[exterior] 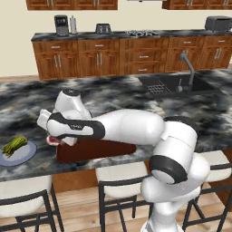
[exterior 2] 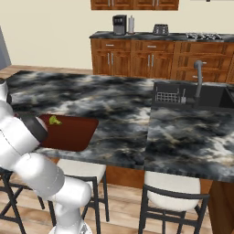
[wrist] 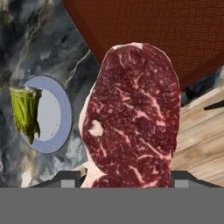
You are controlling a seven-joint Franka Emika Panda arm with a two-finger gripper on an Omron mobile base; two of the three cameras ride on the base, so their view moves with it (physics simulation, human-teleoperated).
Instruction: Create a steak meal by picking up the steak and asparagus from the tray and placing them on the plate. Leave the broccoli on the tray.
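Clearly, the steak (wrist: 131,118) is pinched in the tool (wrist: 127,177), its lower end gripped so the slab hangs clear above the surface (exterior: 113,97), between the tray (wrist: 175,30) and the plate (wrist: 54,113). The asparagus (wrist: 26,111) is already laid on the plate, at its far edge, which leaves room beside it. The broccoli (exterior 2: 55,120) is left on the tray, as required.

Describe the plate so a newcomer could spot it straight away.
Start at the long dark marbled counter and follow its near edge to the left, past the reddish-brown tray. The plate lies flat there, apart from the tray and close to the counter's front edge. It is the one round, pale blue-grey thing there, and a bundle of green asparagus lies on it.
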